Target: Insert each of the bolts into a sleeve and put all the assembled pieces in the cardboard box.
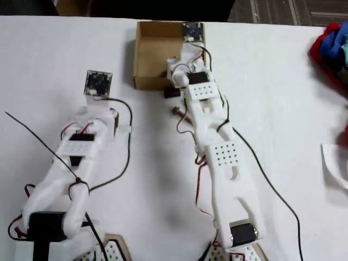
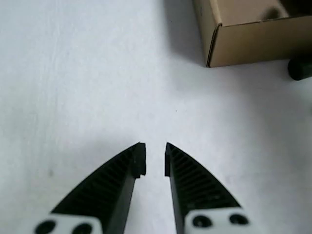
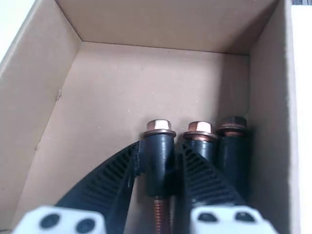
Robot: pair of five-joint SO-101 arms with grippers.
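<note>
Black sleeve (image 3: 158, 156) with copper bolt (image 3: 157, 126) is clamped in my right tool (image 3: 160, 155), low inside the cardboard box (image 3: 122, 83), just beside two finished pieces (image 3: 201, 144), evidently for release alongside them. My left tool (image 2: 155, 158) hangs slightly parted, empty, over the surface (image 2: 97, 73) near the box's corner.

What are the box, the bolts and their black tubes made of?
The box looks like matte brown cardboard, with folded corners. The bolts seem metal: shiny coppery heads and thread. The black tubes look like smooth plastic or rubber; I can't tell which.
</note>
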